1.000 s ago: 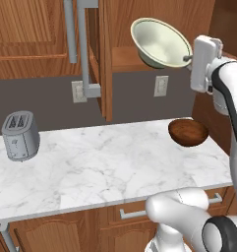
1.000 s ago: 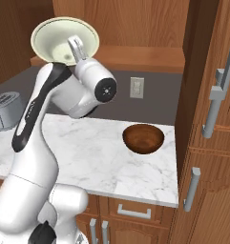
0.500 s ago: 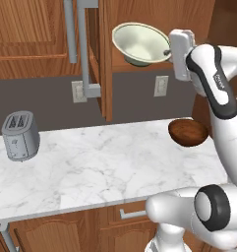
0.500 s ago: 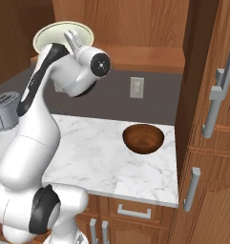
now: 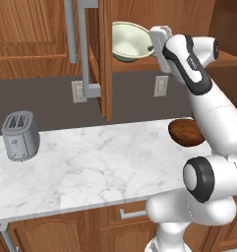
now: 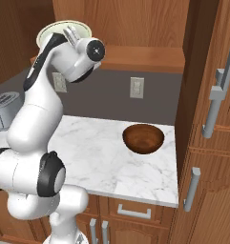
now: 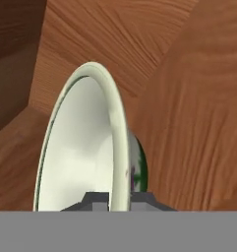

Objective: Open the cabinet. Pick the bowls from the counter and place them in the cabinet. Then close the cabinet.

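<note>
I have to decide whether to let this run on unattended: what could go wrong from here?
1. The gripper is shut on the cream bowl by its rim alone, and the bowl is tilted; it could slip, or land on edge if let go like this.
2. The open cabinet door stands close beside the bowl, so a sideways swing might knock it.
3. The brown bowl sits near the counter end, below the arm.

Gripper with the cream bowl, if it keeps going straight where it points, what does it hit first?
Probably the cabinet's wooden inner wall: beyond the cream bowl pinched by the gripper, wood panels lie ahead. Depth is unclear.
</note>
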Motion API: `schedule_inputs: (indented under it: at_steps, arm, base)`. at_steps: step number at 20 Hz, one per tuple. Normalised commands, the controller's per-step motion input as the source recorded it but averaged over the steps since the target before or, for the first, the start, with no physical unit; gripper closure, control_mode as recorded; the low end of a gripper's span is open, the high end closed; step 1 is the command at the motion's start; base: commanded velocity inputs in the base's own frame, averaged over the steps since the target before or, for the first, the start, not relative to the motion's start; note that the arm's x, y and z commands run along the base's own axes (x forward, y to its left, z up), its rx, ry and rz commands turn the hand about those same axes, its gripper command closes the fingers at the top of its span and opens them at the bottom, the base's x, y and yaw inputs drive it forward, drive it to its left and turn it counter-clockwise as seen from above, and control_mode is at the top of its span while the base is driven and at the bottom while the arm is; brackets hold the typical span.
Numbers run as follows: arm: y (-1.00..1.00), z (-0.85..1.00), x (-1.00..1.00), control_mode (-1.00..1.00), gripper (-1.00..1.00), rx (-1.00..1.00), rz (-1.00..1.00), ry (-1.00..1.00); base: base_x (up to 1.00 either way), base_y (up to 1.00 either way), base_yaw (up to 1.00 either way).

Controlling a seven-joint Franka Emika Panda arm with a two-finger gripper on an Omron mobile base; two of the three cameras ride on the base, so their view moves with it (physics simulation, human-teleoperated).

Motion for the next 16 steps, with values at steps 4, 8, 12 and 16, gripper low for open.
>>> schedule_inputs:
  at_steps: [4,8,12,16]
  arm:
    - [0.03,0.0,0.65,-1.0,1.0,-0.02,0.01,0.06]
    - [0.0,0.0,0.55,-1.0,1.0,0.0,0.0,0.06]
    - [0.03,0.0,0.43,-1.0,1.0,0.0,0.0,0.04]
    - [0.24,0.0,0.37,-1.0,1.0,-0.04,0.0,0.01]
  base:
    - [0.0,0.0,0.0]
    - [0.0,0.0,0.0]
    - [0.0,0.0,0.0]
    - [0.0,0.0,0.0]
